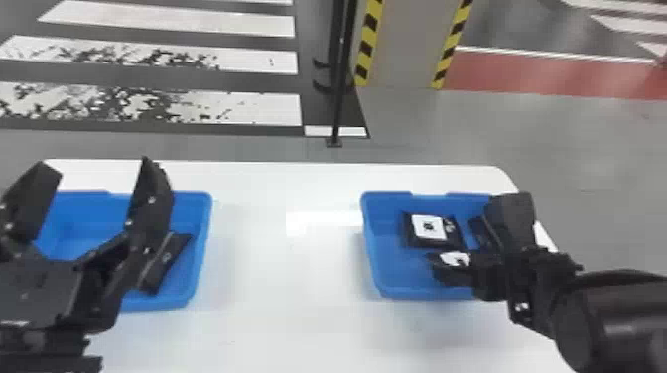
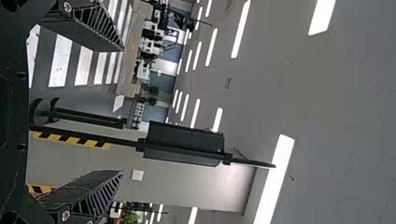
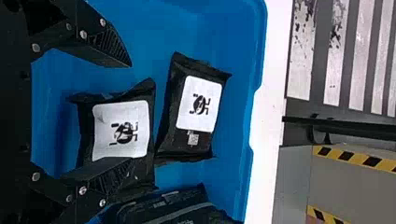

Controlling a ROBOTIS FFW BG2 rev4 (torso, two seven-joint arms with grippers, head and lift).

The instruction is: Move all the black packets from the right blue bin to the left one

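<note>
Head view gets L bin (image 1: 202,218), R wrist view QR'd pkt (image 3: 201,102); L fingers (image 1: 155,198), R fingers (image 1: 511,213) wide open, empty.

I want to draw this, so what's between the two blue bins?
White tabletop lies between the left blue bin and the right blue bin. The head view shows that.

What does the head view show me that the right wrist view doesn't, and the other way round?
From the head view: the left blue bin with a black packet in it, and the left arm's open fingers over it.

From the right wrist view: close detail, such as the small square code beside one packet's white label.

In both: the right blue bin holding several black packets, the right arm's fingers there, the white table and the striped pillar.
</note>
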